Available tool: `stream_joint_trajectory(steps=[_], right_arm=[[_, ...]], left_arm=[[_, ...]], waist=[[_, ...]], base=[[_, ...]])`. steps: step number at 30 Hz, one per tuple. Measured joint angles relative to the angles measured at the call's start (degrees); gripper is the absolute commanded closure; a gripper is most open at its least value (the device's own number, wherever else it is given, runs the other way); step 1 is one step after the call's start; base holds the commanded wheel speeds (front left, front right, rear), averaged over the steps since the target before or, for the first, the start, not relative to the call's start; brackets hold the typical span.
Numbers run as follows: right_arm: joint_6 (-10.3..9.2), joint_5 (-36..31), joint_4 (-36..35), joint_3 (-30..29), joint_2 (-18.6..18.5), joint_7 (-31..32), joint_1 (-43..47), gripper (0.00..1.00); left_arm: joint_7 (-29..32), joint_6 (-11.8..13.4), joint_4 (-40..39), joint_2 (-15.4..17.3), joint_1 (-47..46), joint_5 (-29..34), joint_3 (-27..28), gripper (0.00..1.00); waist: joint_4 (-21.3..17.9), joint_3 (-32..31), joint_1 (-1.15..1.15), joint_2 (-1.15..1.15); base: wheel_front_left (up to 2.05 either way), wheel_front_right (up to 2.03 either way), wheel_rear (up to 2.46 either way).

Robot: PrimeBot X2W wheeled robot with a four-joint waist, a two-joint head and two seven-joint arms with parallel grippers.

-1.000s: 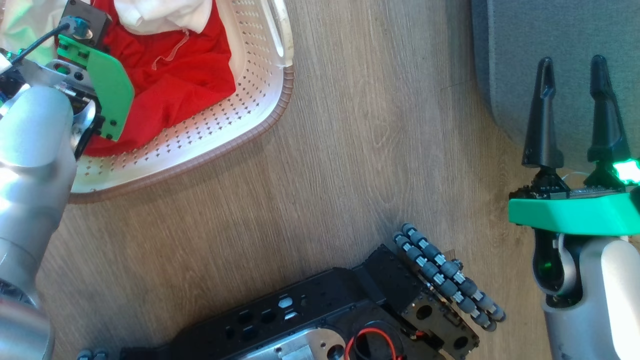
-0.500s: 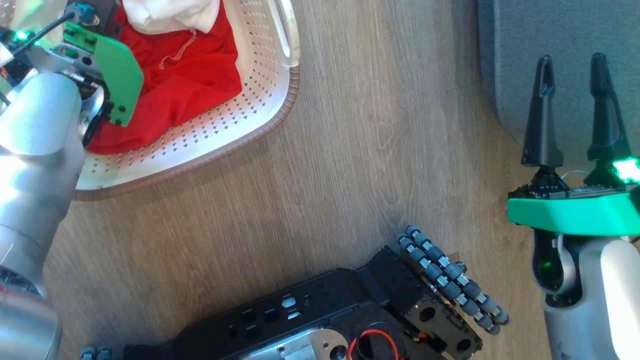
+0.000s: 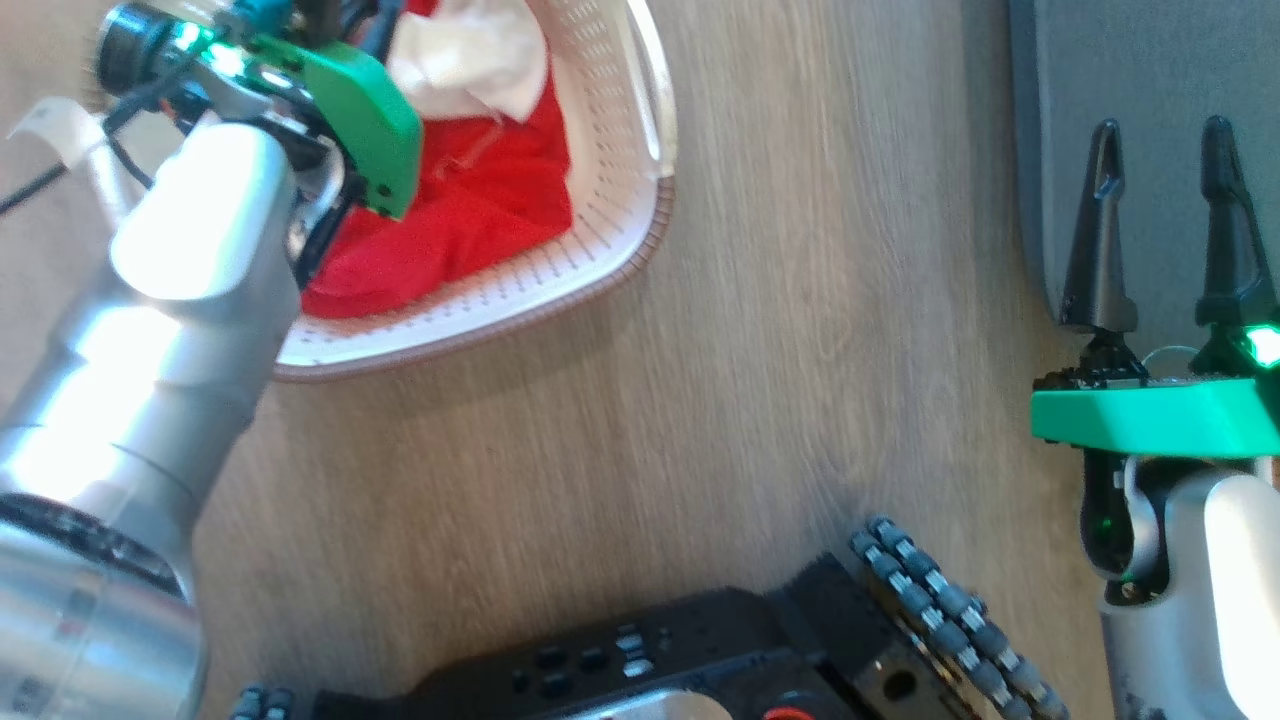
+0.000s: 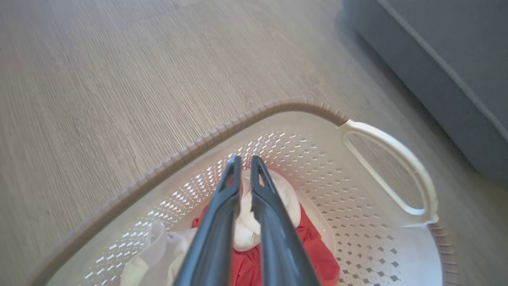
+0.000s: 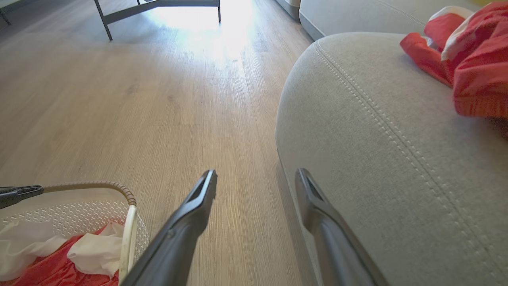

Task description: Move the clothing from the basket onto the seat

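Wood floor (image 3: 800, 350), basket (image 3: 600, 250) upper left: clothing (image 3: 480, 215) below nearly closed left fingers (image 4: 214, 230); right fingers (image 3: 1098, 240) apart. Hands judged empty; carry to seat (image 3: 1150, 80) required.

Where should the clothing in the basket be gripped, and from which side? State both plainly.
Grip the white bunched fold at the top of the clothing, coming straight down from above. It seems to stand highest in the heap, so it can probably be pinched without digging, while the red fabric lies flatter beneath it. The walls of the basket ring the heap and would likely block a sideways approach.
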Motion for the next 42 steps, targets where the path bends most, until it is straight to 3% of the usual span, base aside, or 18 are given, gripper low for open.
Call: stream_joint_trajectory(steps=[2,3,4,8,15,22,34,42], right_arm=[[0.0,-0.87,0.81,-0.63,0.01,0.0,0.0,0.0],[0.0,-1.27,1.3,-0.9,0.0,0.0,0.0,0.0],[0.0,-1.7,1.81,-1.12,0.0,0.0,0.01,0.0],[0.0,-3.72,4.0,-1.71,0.0,0.0,0.13,0.0],[0.0,-6.2,7.01,-3.02,-0.01,0.0,1.34,0.0],[0.0,-8.1,9.84,-3.11,-0.01,0.0,5.4,0.0],[0.0,-8.9,11.35,-4.12,0.0,0.0,12.25,0.0],[0.0,-8.44,11.56,-3.9,0.01,0.0,15.92,0.0]], left_arm=[[-0.75,0.0,-1.32,-0.44,1.37,-0.84,0.65,0.24],[-1.01,0.0,-1.92,-0.62,2.24,-1.24,1.14,0.06],[-1.05,0.01,-2.54,-0.76,3.16,-1.58,1.58,0.0],[-1.62,0.45,-6.11,-0.94,7.26,-2.57,3.56,0.0],[-1.78,3.77,-16.44,-0.27,15.64,-2.38,9.16,0.0],[-1.87,6.67,-22.77,4.1,29.54,-1.86,15.59,0.0],[-1.87,8.24,-32.32,10.07,45.47,-0.85,26.81,0.0],[-1.87,8.12,-39.22,10.95,57.33,0.1,32.5,0.0]], waist=[[1.08,-2.19,0.0,0.0],[1.62,-3.41,0.0,0.0],[2.15,-4.65,0.0,0.0],[4.38,-10.0,0.0,0.0],[7.93,-18.48,0.0,0.0],[11.92,-28.13,-0.01,0.0],[18.7,-39.42,-0.01,0.0],[20.18,-44.52,-0.01,0.0]], base=[[0.0,0.0,0.0],[0.0,0.0,0.0],[0.0,0.0,0.0],[0.0,0.0,0.0],[0.0,0.0,0.0],[0.0,0.0,0.0],[0.0,0.0,0.0],[0.0,0.0,0.0]])
